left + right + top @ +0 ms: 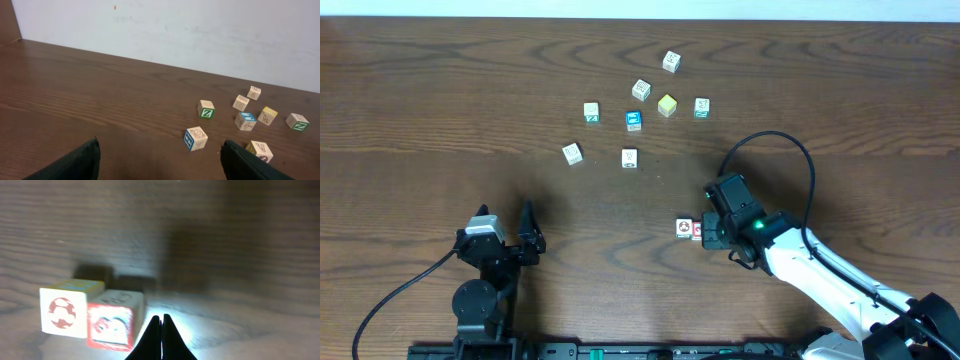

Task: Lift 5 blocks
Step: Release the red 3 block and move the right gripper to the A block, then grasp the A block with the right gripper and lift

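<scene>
Overhead view: dark wooden table (440, 100). Loose cluster of small pale blocks (641, 90) toward twelve o'clock, among them a yellow-topped block (667, 105) and a blue-faced cube (634, 121). Two more side by side, touching: a red-marked block (684, 228) and a red-framed cube (697, 231), just at nine o'clock of the right gripper (705, 233), clenched on nothing. Left gripper (506, 225) released, spread wide, well apart from every block, cluster toward one o'clock.

Left wrist view: dark fingers (82, 161) wide at the lower edge, nothing between. Blue-faced cube nearest, at one o'clock. Green Z cube (206, 109) beyond.

Right wrist view: fingertips (161, 330) pressed together at six o'clock, empty. Red-framed cube just beside at nine o'clock, red-marked block touching its far side. Blurred.
</scene>
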Action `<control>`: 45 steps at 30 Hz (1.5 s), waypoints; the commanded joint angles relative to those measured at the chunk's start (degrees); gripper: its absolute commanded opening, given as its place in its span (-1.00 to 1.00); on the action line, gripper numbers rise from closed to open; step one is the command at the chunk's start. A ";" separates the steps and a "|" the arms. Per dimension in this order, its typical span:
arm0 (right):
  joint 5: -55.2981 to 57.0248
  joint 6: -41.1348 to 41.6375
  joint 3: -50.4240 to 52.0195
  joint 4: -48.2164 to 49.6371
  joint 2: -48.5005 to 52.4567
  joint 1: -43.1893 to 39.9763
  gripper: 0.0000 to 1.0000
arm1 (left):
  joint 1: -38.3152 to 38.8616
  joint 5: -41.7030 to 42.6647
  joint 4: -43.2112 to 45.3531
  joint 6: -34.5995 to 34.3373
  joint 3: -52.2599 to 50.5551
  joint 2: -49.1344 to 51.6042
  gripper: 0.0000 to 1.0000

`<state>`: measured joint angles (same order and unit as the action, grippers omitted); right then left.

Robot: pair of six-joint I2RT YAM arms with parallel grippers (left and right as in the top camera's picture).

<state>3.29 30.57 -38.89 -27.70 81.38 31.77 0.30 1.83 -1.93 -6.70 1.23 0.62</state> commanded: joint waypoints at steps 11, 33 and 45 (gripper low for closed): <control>6.27 -6.62 -20.72 -8.83 -1.33 -3.17 0.08 | 0.17 -0.31 -2.08 -0.50 -1.01 -0.39 0.55; -4.04 -4.79 -41.44 4.37 29.51 3.61 0.81 | 0.17 -0.31 -2.08 -0.50 -1.01 -0.39 0.55; -2.38 2.19 -41.99 10.23 36.39 7.13 0.67 | 0.17 -0.31 -2.08 -0.50 -1.01 -0.39 0.54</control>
<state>-0.27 30.06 -79.79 -18.02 116.57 37.82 0.30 1.83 -1.93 -6.70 1.23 0.60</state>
